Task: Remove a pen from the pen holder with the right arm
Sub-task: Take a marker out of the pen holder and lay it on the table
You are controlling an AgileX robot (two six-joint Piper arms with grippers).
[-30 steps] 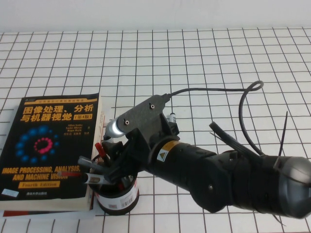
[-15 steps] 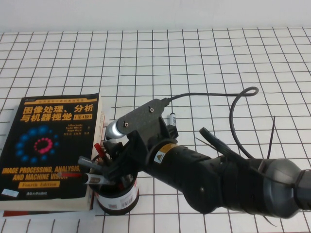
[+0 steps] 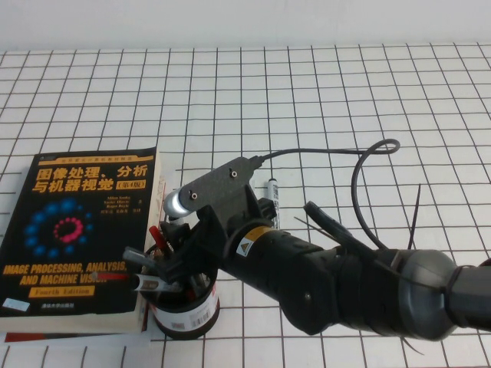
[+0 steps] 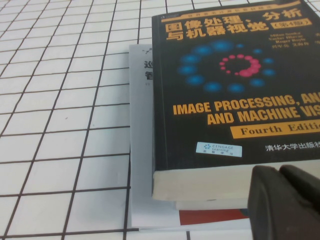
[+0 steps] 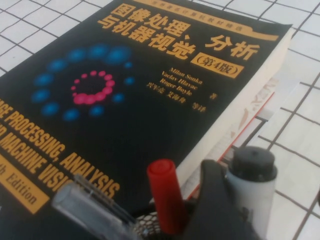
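A black mesh pen holder (image 3: pixel 184 313) with a red-and-white label stands at the table's front, next to the books. It holds several pens, among them a red-capped pen (image 5: pixel 166 194), a clear-barrelled pen (image 5: pixel 90 209) and a white marker with a black cap (image 5: pixel 251 181). My right gripper (image 3: pixel 173 257) is down among the pen tops, open. In the right wrist view one dark finger (image 5: pixel 214 200) lies against the white marker; the other finger is out of frame. My left gripper (image 4: pixel 287 205) hovers at the near corner of the black book, fingers together, holding nothing.
A black textbook (image 3: pixel 73 230) lies on thinner books (image 4: pixel 142 150) left of the holder. A white pen with a black cap (image 3: pixel 271 193) shows on the gridded table just behind the right arm. The arm's cable (image 3: pixel 360 165) loops above the table.
The right arm has edged forward and down over the holder, and its cable loop has shifted left. The gripper stays open; the pens have not moved.
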